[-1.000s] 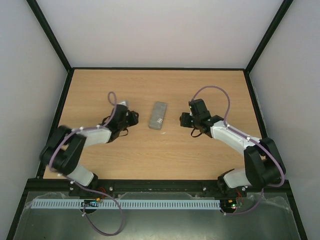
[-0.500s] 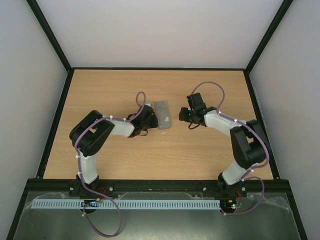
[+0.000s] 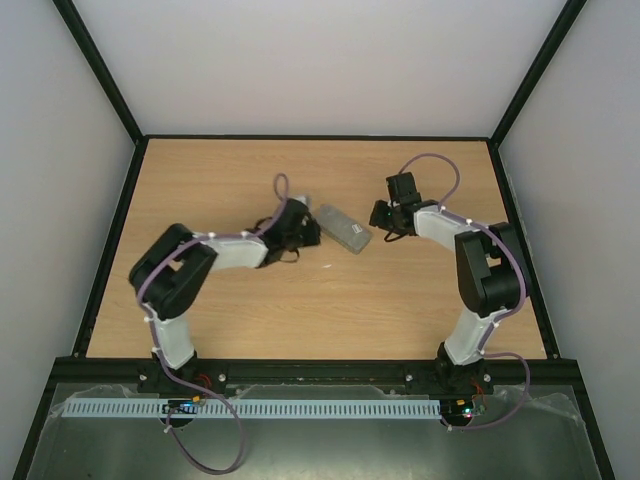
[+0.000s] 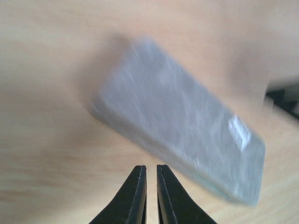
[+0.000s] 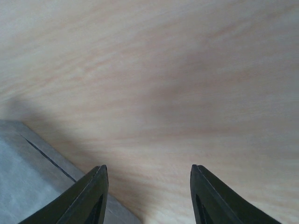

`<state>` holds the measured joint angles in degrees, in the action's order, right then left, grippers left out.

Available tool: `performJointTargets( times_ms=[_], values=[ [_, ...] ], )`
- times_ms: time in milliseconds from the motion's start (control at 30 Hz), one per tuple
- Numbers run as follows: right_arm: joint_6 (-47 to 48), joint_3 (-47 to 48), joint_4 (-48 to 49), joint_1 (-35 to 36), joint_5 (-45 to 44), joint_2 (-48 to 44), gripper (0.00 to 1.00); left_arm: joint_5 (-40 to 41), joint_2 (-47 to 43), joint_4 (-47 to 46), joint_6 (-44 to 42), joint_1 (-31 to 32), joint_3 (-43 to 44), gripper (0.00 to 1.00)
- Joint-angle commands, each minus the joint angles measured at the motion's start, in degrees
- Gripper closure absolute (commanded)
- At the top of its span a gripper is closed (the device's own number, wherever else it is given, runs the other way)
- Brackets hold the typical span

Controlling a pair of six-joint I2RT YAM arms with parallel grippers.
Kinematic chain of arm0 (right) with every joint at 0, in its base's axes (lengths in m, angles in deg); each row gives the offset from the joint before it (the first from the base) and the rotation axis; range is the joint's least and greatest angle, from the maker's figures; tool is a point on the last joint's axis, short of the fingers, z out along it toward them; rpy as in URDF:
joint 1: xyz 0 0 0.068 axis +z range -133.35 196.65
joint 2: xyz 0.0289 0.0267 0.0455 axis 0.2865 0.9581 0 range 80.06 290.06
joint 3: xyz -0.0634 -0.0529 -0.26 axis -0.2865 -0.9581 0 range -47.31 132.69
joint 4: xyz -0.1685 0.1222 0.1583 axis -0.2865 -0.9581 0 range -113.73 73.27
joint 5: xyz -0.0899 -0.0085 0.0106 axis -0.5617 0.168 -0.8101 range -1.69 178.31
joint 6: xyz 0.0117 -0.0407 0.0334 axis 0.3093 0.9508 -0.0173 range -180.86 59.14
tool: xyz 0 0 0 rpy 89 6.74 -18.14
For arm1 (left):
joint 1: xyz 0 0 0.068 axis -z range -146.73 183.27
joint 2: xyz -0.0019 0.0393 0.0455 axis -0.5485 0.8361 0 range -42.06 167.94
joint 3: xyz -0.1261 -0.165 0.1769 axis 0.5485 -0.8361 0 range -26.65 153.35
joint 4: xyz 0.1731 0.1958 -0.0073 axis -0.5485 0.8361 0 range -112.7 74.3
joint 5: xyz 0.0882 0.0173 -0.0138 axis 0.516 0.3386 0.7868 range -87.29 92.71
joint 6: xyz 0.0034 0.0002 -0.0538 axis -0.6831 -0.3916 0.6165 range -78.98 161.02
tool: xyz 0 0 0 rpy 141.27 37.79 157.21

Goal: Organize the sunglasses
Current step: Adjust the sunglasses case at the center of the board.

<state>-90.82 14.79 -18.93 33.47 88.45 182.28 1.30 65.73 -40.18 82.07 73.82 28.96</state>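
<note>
The closed grey case [image 3: 345, 228] lies slantwise at mid-table. It fills the left wrist view [image 4: 177, 140], blurred, with a white label near its right end. My left gripper [image 3: 306, 231] is at the case's left end, its jaws [image 4: 150, 167] shut to a thin slit with nothing between them. My right gripper [image 3: 384, 216] is open just to the right of the case. A corner of the case [image 5: 28, 191] shows by its left finger [image 5: 91, 196]. The sunglasses do not show in any view.
Black rails [image 3: 110, 250] border the wooden table [image 3: 300, 310] on the left, right and back. A dark part [image 4: 285, 100], probably the right gripper, shows beyond the case in the left wrist view.
My left gripper has swung right to the case's left end. The case has shifted right and turned from nearly lengthwise to slanted. My right gripper has moved a little back and right.
</note>
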Motion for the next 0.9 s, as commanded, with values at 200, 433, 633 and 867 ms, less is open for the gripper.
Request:
performJointTargets(
  times_ms=[200, 433, 633, 867],
  values=[
    [-2.1, -12.5, 1.8, 1.2, 2.6, -6.7, 0.66, -3.9, -0.5, 6.5, -5.4, -12.5, 15.3, 0.88],
    [-3.3, -10.8, 3.1, 2.7, 5.3, -4.3, 0.66, -5.7, 11.1, 5.3, -6.2, -13.0, 22.7, 0.91],
    [-3.5, -7.0, 3.0, 2.6, 4.7, -1.5, 0.67, -5.0, 8.2, 1.7, -5.4, -13.5, 14.9, 0.91],
    [-3.8, -1.6, 3.7, 2.6, 5.4, 3.3, 0.67, -4.6, 3.6, 0.9, -4.9, -15.1, 8.8, 0.91]
  ],
)
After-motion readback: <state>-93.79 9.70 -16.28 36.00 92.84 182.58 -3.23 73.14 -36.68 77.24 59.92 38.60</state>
